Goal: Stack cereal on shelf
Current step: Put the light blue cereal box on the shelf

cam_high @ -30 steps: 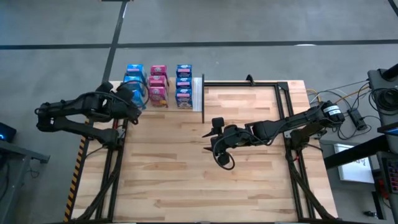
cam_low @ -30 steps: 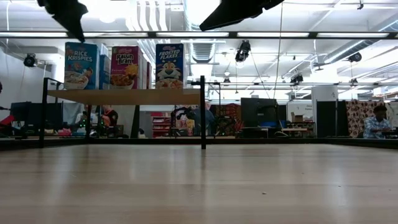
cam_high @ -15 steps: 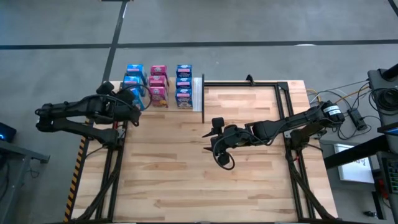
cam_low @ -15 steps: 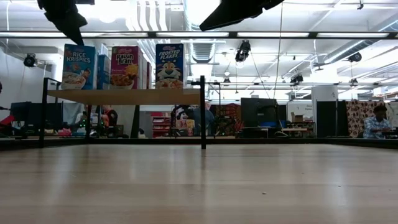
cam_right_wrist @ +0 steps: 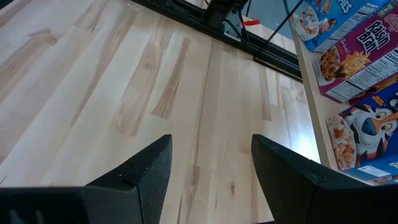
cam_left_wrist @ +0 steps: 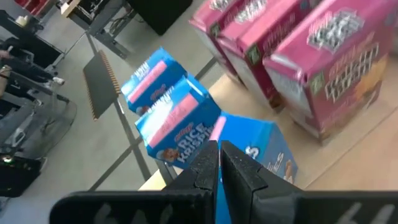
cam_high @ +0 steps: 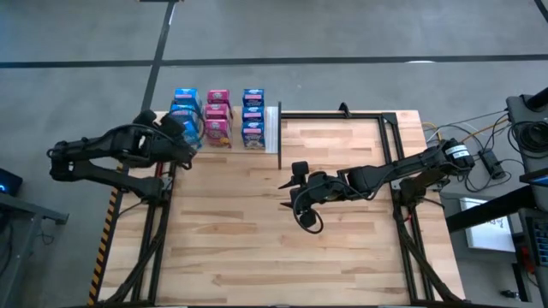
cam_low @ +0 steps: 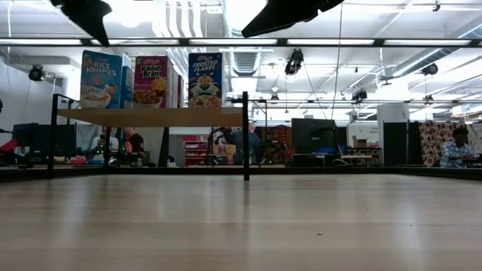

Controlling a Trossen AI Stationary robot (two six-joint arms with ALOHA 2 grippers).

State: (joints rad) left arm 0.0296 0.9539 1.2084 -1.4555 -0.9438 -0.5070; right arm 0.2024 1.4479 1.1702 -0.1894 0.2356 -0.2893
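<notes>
Mostly bare tabletop beside shelf edge.

Overhead straight down, low cam level across table, wrist cams close; cereal prob. shared by all.

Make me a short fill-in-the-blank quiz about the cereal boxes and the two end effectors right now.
1. The cereal boxes stand on the shelf in ___ rows.
2. The middle row's boxes are ___ in colour.
3. The right end effector hangs over the bare tabletop with its fingers ___.
4. The left end effector has its fingers ___, above a blue box.

Missing words: three; pink; open; shut
</notes>
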